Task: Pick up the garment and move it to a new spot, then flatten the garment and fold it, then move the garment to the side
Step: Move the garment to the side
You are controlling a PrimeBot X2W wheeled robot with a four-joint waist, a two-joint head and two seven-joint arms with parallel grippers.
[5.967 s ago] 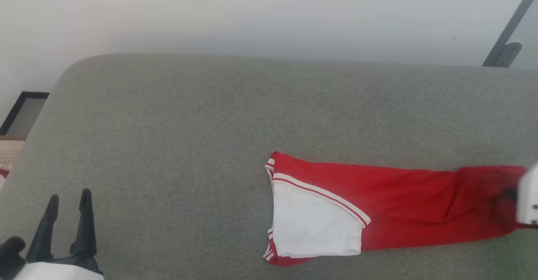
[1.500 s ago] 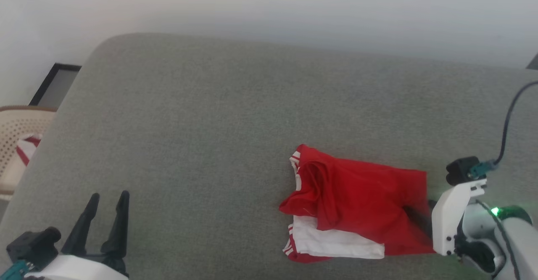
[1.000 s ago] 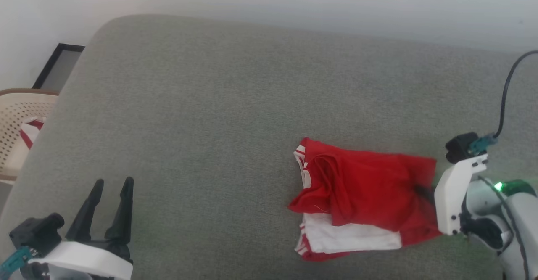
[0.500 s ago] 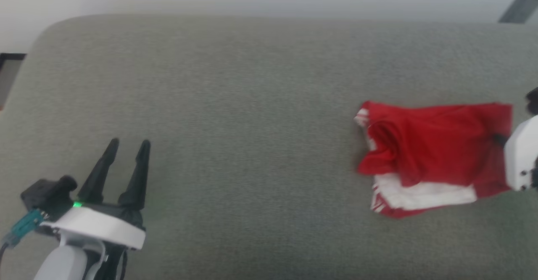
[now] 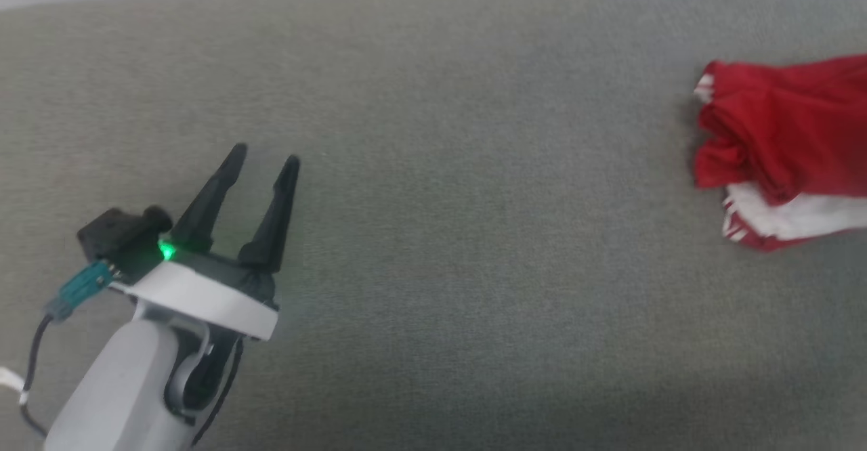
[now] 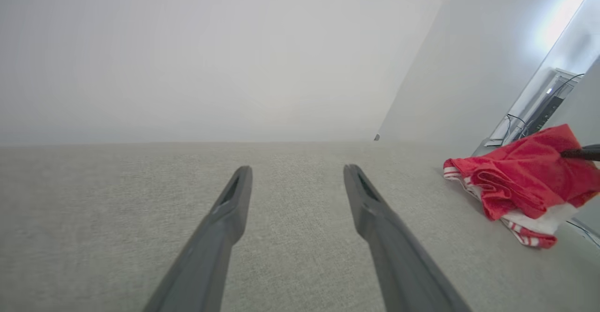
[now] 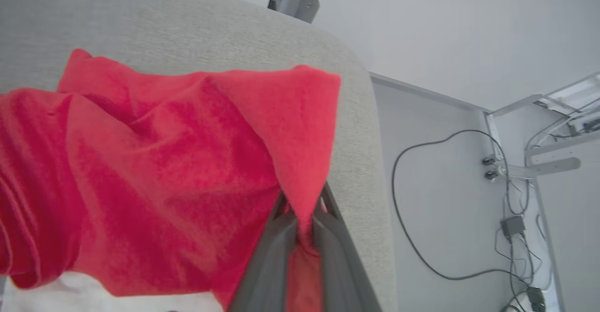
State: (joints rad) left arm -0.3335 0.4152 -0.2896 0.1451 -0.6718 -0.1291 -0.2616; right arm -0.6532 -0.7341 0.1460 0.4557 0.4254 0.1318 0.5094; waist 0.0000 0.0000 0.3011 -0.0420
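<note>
Near the rounded end of the grey cushion [image 5: 433, 234], the garment [image 5: 779, 126] sits bunched. The right end effector [image 7: 302, 209] is clamped on one red corner, probably to drag it aside. The left end effector [image 5: 264, 155] hovers over the cushion's left part, fingers parted and empty.

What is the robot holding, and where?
The right gripper pinches the red garment by a fold of its edge; the left gripper holds nothing.
</note>
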